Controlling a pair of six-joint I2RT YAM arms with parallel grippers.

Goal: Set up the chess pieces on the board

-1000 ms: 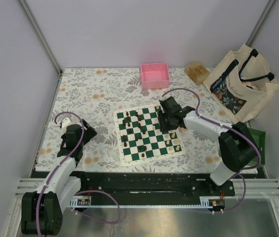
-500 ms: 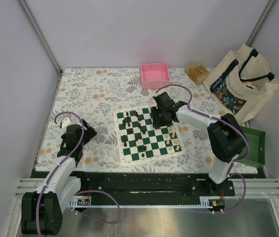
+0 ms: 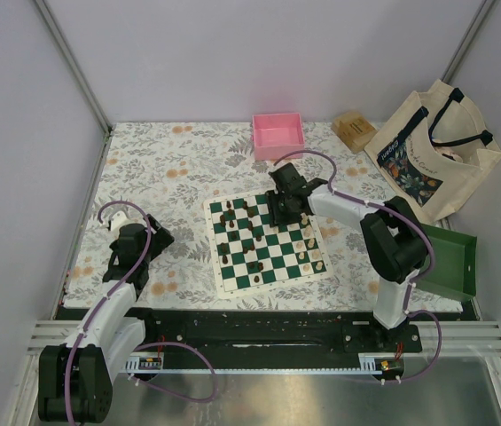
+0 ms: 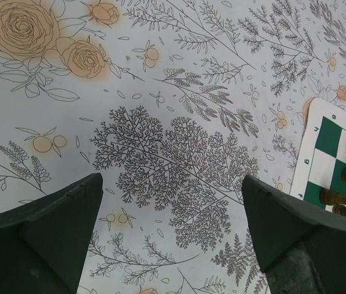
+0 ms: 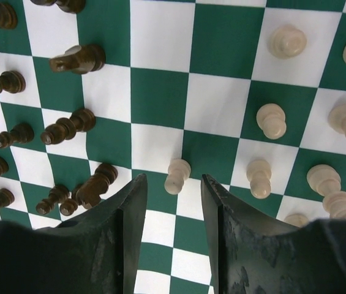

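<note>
"While dark pieces (image 5: 68, 125) crowd the board's (image 3: 272, 238) nine o'clock side, are ranks formed?"

"Hardly, I'd say; cream pieces (image 5: 270, 119) straggle at three. Right fingers (image 5: 130, 226) parted, cream pawn (image 5: 177, 176) loose between; left fingers (image 4: 44, 226) spread over the table (image 4: 179, 153)."

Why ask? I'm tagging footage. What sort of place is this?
Likely a robot lab cell: plain panel walls, two arms bolted to a black rail, the board on a flowered tablecloth.

Top view high, rear, looking down; wrist views close, downward; all share board (image 3: 272, 257).
</note>
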